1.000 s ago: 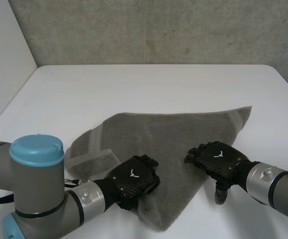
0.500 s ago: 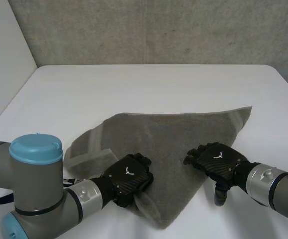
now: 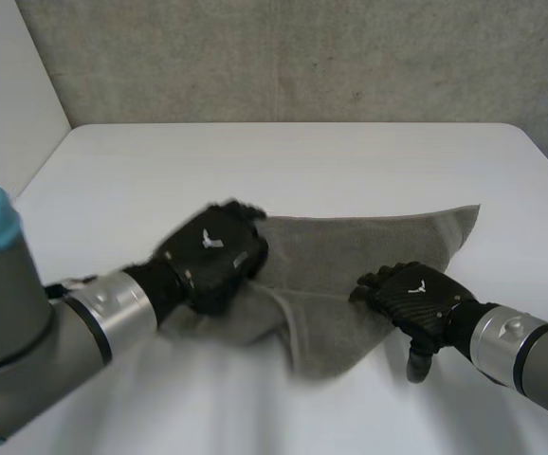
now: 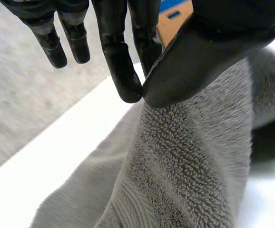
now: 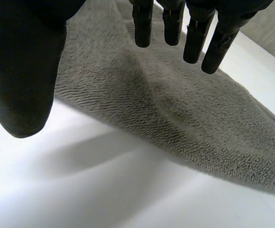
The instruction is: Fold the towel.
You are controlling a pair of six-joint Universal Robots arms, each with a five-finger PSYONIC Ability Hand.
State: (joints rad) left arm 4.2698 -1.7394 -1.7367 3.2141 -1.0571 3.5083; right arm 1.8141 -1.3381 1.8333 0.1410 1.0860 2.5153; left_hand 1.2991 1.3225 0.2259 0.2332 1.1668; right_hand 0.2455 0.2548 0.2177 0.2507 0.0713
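Towel (image 3: 378,242): grey terry on the white table (image 3: 302,156). One part is lifted beneath the left hand (image 3: 212,256); the rest lies flat and reaches under the right hand (image 3: 416,301).
Left hand: its thumb (image 4: 199,66) and a fingertip are closed on a raised ridge of towel (image 4: 190,156). We judge that this pinch serves to carry that part across for a fold.
Right hand: relaxed and holding nothing, with its fingers (image 5: 194,33) straight above the towel's near edge (image 5: 175,109) and its thumb over bare table. We judge it is placed to steady the cloth against the pull.
Writing: we read none. A small white mark (image 3: 208,240) sits on the back of each hand.
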